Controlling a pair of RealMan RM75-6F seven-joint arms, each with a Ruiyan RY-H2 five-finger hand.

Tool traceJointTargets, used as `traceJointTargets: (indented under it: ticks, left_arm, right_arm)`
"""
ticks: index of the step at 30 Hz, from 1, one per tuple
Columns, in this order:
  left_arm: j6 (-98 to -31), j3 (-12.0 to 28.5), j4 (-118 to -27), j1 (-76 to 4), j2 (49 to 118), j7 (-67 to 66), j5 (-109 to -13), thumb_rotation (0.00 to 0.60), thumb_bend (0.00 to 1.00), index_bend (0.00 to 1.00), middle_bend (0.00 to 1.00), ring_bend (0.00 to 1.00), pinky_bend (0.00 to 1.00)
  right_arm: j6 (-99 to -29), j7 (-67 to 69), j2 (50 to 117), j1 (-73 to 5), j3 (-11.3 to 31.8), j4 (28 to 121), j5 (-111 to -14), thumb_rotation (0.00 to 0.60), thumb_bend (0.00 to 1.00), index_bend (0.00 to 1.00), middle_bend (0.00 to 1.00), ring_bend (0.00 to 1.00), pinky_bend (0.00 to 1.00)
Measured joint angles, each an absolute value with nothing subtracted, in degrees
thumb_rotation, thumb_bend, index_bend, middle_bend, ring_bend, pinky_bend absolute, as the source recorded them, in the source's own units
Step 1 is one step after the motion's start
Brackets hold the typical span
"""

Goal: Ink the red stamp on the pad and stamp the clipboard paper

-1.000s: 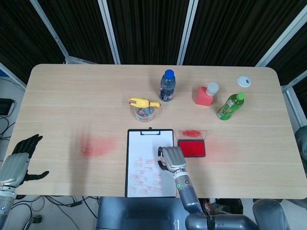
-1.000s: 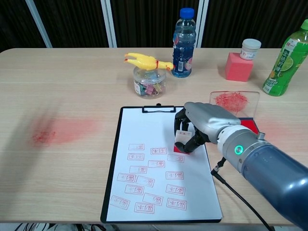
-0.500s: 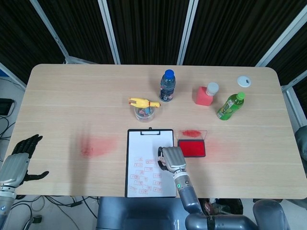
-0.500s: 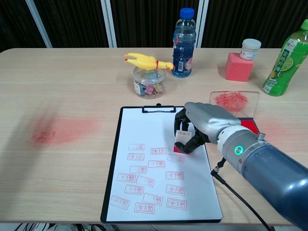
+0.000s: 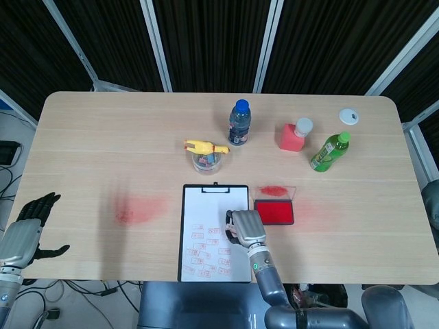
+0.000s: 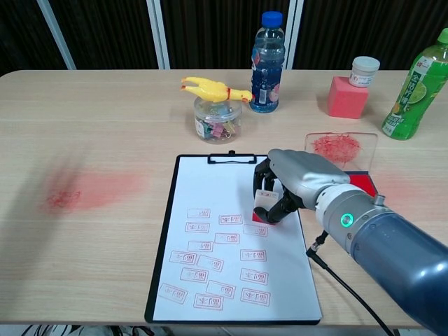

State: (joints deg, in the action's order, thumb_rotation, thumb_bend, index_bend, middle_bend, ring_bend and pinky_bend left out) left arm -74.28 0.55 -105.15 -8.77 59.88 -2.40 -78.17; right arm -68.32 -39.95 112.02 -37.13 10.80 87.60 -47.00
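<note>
Right hand [image 6: 297, 183] grips red stamp [image 6: 263, 205] on clipboard paper [image 6: 217, 189]; stamp face hidden, probably touching.

Blue-capped water bottle [image 6: 267, 61]; yellow rubber chicken [image 6: 210, 90] atop clip jar [image 6: 218, 120]; green bottle [image 6: 415, 87]; pink block [image 6: 348, 97].

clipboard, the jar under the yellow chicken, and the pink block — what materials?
Clipboard: likely black plastic or coated board, matte rim, metal clip at top. Jar: clear plastic or glass, contents show through. Pink block: probably foam or soft plastic, flat matte faces, no glare. Yellow chicken: looks like rubber, slightly glossy.
</note>
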Motion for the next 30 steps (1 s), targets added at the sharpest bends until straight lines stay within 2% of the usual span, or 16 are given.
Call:
traceJointTargets:
  ticks: [17,30]
  left_arm:
    - [-74.39,0.49,-105.12,-8.72,60.0,-2.8,-78.14,0.6,0.06,0.0,0.0,0.0,0.0]
    - [-75.17,0.22,-105.14,-8.37,60.48,-4.28,-78.5,0.6,0.06,0.0,0.0,0.0,0.0]
  right_arm:
    - [-70.72,-38.8,109.47,-37.29,12.06,93.35,-53.17,0.6,0.57,0.93,0.78,0.82,0.93]
    - [-74.22,-37.02,99.27,-34.1,12.21,100.84,-56.62,0.6,0.57,0.93,0.78,0.82,0.92]
